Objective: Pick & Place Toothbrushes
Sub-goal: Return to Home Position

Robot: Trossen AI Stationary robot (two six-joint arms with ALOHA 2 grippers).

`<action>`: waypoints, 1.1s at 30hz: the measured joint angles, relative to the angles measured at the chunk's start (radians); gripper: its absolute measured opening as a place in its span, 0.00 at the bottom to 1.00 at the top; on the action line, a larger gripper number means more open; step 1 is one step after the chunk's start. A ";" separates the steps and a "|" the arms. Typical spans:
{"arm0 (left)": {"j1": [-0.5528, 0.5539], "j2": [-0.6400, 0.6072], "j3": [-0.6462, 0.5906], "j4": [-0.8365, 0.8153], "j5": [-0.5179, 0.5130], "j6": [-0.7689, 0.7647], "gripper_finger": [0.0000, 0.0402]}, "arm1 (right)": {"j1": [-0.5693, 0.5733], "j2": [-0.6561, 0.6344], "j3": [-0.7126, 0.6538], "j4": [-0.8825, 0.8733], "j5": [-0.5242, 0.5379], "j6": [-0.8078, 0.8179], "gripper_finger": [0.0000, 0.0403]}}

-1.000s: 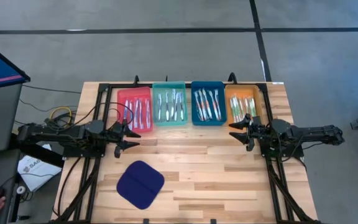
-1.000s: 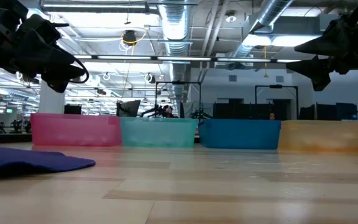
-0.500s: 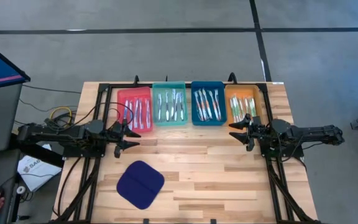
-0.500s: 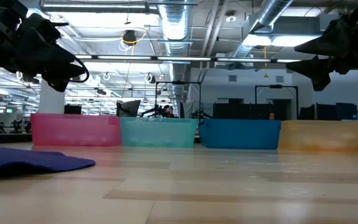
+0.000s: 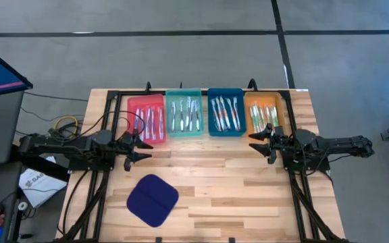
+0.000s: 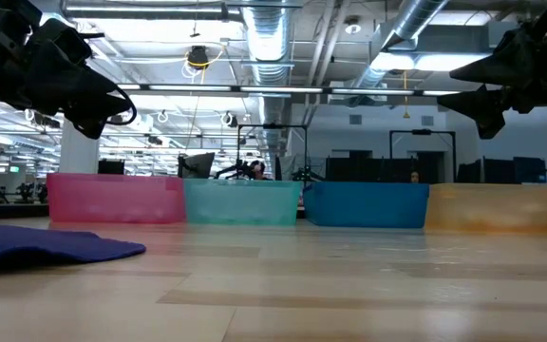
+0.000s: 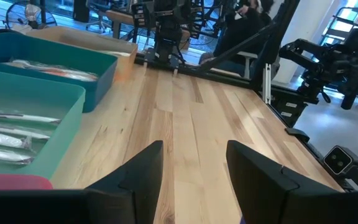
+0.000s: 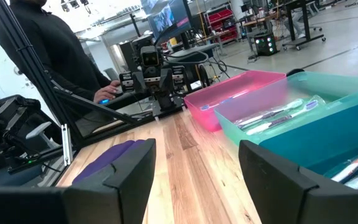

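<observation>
We are looking down on a table (image 5: 215, 182) where four trays are sitting in a row near the top: red (image 5: 132, 115), teal (image 5: 183, 92), blue (image 5: 225, 91) and orange (image 5: 262, 96), left to right, all holding toothbrushes (image 5: 188, 116). The left gripper (image 5: 146, 149) is hovering below the red tray and the right gripper (image 5: 254, 142) below the orange, fingers spread. A pad (image 5: 152, 200) is lying lower left.

Toothbrushes (image 5: 225, 113) in four side-by-side trays (image 5: 225, 90) along the far edge of the table (image 5: 221, 175); pad (image 5: 152, 200) nearer, left.
</observation>
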State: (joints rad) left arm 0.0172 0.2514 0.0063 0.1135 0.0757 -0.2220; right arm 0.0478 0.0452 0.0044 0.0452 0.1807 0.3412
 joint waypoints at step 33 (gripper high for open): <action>0.000 0.000 0.000 0.019 0.000 0.000 0.43 | 0.000 0.000 0.000 0.000 0.000 0.000 0.56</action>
State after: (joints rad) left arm 0.0172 0.2512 0.0063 0.1324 0.0757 -0.2222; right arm 0.0476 0.0452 0.0046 0.0448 0.1807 0.3411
